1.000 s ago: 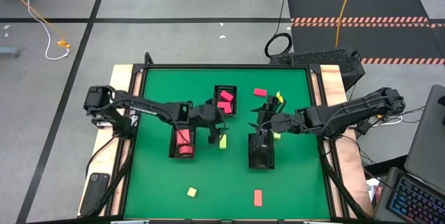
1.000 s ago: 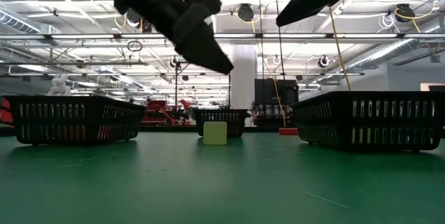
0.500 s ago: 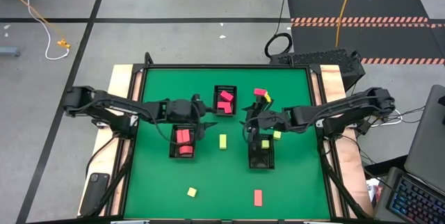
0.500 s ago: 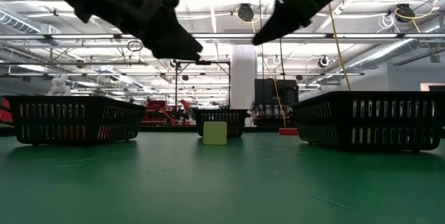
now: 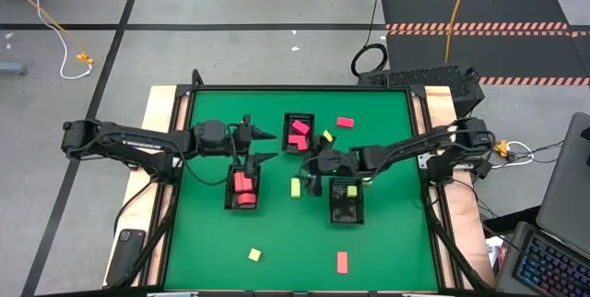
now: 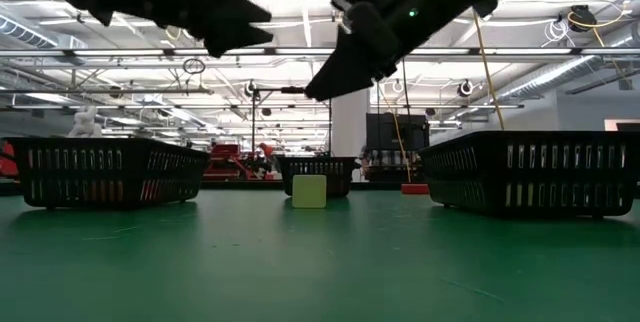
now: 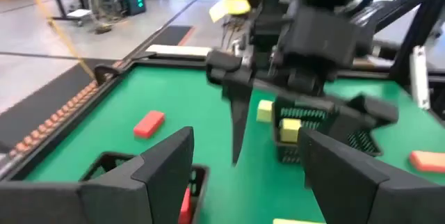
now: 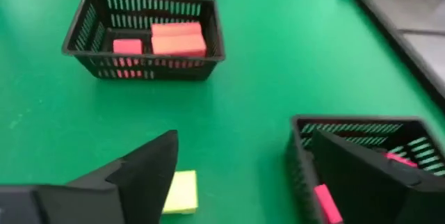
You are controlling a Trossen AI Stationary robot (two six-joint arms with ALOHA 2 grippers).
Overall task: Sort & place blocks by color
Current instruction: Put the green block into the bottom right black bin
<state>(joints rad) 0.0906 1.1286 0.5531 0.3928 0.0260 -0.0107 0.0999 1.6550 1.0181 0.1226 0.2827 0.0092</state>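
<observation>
The right gripper [image 5: 313,173] hangs with jaws spread and empty above a pale yellow oblong block lying on the green felt-like tabletop [image 5: 387,242] between two black slatted plastic baskets [image 5: 242,189]. The left gripper [image 5: 260,145] hovers over the left basket, also spread and holding nothing. Pink-red bars [image 5: 241,182] lie inside that basket.

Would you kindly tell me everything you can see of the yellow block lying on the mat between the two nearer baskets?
The yellow block is a small pale-yellow solid with flat faces and square edges, matte. It lies flat on the green mat between two black baskets, touching neither. Nothing grips it; the right gripper, open, hovers well above it.
</observation>
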